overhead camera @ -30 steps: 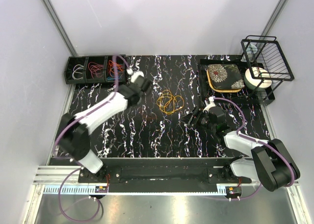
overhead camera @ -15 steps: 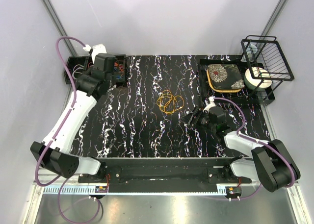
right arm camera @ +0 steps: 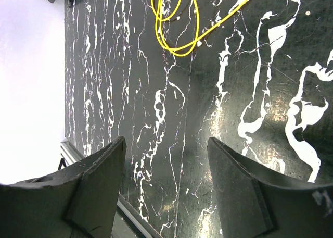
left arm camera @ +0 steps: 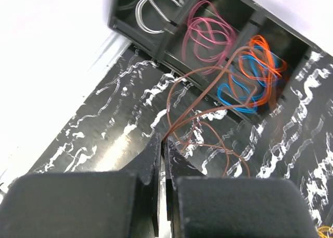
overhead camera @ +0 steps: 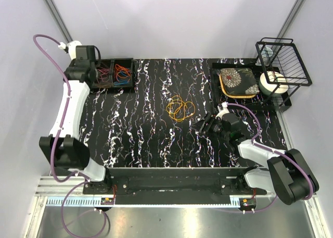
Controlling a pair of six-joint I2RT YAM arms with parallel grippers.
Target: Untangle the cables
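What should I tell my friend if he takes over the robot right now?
Left pincer: shut on a brown cable, by the tray.
Right pincer: open, empty, low over the table near the loose orange cable.
Done: white cable, pink cable, blue and orange cables lie in tray compartments.
Left: give the brown cable its own place, then probably fetch the loose orange cable.
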